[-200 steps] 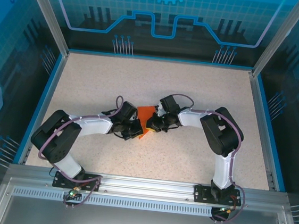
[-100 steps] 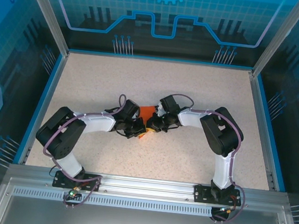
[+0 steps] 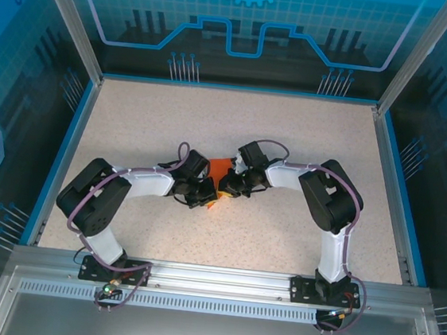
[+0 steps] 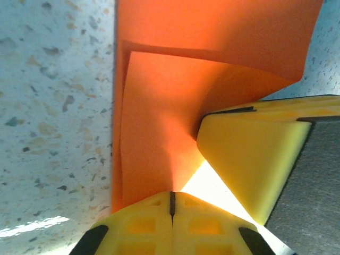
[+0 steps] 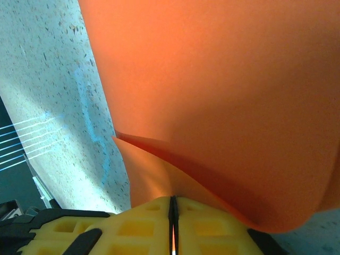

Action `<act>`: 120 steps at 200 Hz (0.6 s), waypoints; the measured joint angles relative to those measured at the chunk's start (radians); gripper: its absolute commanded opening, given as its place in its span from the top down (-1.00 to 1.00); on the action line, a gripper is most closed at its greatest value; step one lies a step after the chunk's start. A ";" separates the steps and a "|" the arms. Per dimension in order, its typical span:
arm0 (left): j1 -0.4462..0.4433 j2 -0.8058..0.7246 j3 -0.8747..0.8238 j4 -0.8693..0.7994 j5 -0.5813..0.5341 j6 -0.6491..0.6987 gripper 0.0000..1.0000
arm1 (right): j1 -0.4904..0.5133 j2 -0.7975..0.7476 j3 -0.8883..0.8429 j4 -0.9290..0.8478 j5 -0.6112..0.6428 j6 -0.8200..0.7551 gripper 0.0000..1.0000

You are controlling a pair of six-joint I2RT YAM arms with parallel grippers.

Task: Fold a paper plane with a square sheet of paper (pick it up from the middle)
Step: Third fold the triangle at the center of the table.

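The square sheet of paper point(image 3: 220, 167) is bright orange and folded over on itself, lying at the table's middle between both arms. In the left wrist view the paper point(image 4: 159, 106) shows two layers with a curled upper flap. My left gripper point(image 3: 207, 194) is shut, its yellow tips point(image 4: 171, 194) against the paper's near edge with nothing seen between them. My right gripper point(image 3: 223, 187) is slightly open at the paper, and a thin orange line shows between its fingers point(image 5: 172, 201). A raised flap of the paper point(image 5: 212, 79) arches over the lower layer. The right gripper's yellow finger point(image 4: 249, 159) rests on the sheet.
The speckled table point(image 3: 291, 135) stretches out on all sides of the paper. Blue rails point(image 3: 80, 120) and glass walls bound it. Both arm bases point(image 3: 110, 260) sit on the near metal rail.
My left arm has shifted slightly right and forward, closing in on the paper and covering more of its lower corner. The right arm has held still.
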State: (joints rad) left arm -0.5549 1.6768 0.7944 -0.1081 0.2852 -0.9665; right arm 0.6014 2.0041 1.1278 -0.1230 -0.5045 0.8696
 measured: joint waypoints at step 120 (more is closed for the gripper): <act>-0.004 -0.002 0.002 -0.033 -0.034 0.014 1.00 | 0.000 0.005 0.011 -0.018 0.000 -0.006 0.76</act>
State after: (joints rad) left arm -0.5587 1.6745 0.7959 -0.1410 0.2516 -0.9520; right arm 0.6014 2.0090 1.1389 -0.1406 -0.5049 0.8631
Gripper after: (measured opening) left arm 0.046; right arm 0.119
